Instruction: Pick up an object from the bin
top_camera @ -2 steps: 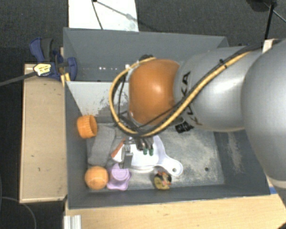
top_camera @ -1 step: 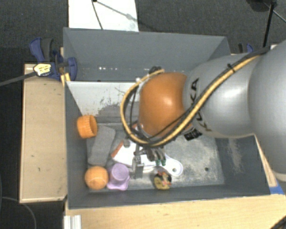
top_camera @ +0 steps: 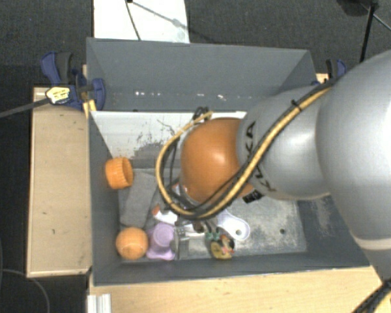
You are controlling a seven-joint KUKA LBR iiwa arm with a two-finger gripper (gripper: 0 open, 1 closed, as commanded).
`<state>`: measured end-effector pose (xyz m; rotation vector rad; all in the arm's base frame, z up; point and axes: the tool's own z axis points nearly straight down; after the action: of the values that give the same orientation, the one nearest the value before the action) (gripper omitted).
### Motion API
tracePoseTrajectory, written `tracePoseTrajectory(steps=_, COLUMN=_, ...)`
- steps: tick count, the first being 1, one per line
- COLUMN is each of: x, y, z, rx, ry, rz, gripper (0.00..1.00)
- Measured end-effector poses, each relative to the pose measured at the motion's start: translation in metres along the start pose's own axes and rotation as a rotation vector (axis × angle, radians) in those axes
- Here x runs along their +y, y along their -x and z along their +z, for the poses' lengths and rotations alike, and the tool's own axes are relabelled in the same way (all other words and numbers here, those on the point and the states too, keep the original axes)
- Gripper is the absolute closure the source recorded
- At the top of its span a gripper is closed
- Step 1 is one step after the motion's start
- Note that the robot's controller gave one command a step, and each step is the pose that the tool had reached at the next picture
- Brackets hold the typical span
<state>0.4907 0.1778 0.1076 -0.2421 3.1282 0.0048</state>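
Several small things lie toward the near end of the grey bin (top_camera: 195, 70): an orange ribbed cap (top_camera: 119, 173) by the left wall, an orange ball (top_camera: 131, 243) in the near left corner, a lilac plastic piece (top_camera: 161, 241) just beside the ball, a white plastic piece (top_camera: 235, 227), and a small dark mottled thing (top_camera: 220, 247) near it. The arm, with its orange wrist cover (top_camera: 208, 158), comes in from the right. The gripper (top_camera: 182, 230) sits low in the bin, just beside the lilac piece and between it and the white piece. Whether it is released or clenched cannot be told, as the wrist hides most of it. Step judged in hand: positioning for the grasp, with the lilac piece the likeliest candidate and nothing seen lifted clear. The next move calls for a closure on one thing alone, then a straight lift clear of its neighbours and the near wall.
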Motion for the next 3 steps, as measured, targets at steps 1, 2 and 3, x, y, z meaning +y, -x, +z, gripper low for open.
tracePoseTrajectory(steps=1, x=0.003, y=-0.007, z=0.028, rx=0.007, ry=-0.002, rz=-0.093, gripper=0.00)
tracePoseTrajectory(steps=2, x=0.015, y=-0.007, z=0.032, rx=0.007, ry=-0.010, rz=-0.013, gripper=0.00)
tracePoseTrajectory(steps=3, x=0.029, y=-0.002, z=0.032, rx=0.002, ry=-0.015, rz=-0.240, gripper=0.00)
